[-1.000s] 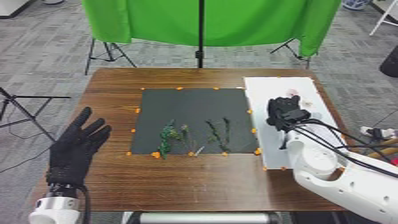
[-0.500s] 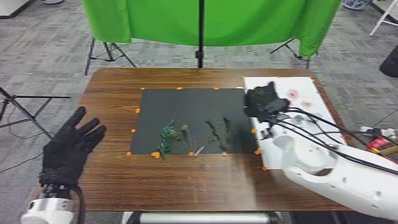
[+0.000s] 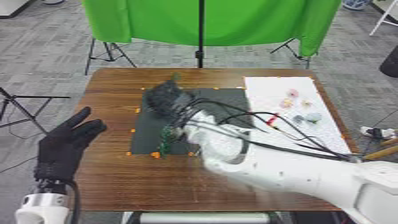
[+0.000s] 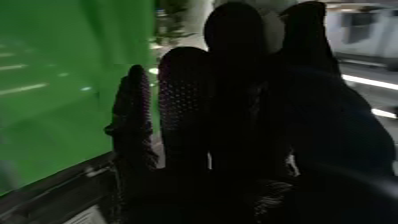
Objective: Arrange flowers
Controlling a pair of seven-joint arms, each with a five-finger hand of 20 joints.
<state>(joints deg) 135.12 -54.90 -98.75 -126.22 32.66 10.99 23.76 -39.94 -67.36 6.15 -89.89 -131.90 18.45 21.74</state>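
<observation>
Okay so, nearest first: the left hand [image 3: 64, 150] is over the left side of the brown table [image 3: 115, 182], palm flat-ish, fingers pretty close together, nothing in it. The right arm [image 3: 258, 167] comes in from the right and cuts across the table. On the dark mat [image 3: 218, 93] there's a leafy green sprig [image 3: 165, 141] lying near the left edge, with little orange bits [image 3: 155, 155] around the border. Over on the white sheet [image 3: 266, 87] at the right, a couple of bluish flowers [image 3: 314, 117] sit just past the arm. A bit farther up that sheet are the pinkish flowers [image 3: 293, 93] and a small yellowish one [image 3: 306, 103]. The right hand [image 3: 164, 100] is above the far left part of the mat, and in the wrist view it's got a pale thing [image 4: 274, 22] pinched between thumb and finger, though it's too blurry to say what kind of flower, if it is one. A small green bit [image 3: 176, 76] pokes out just beyond that hand. Way back hangs the green cloth [image 3: 160, 25] behind a black pole [image 3: 201, 57].
</observation>
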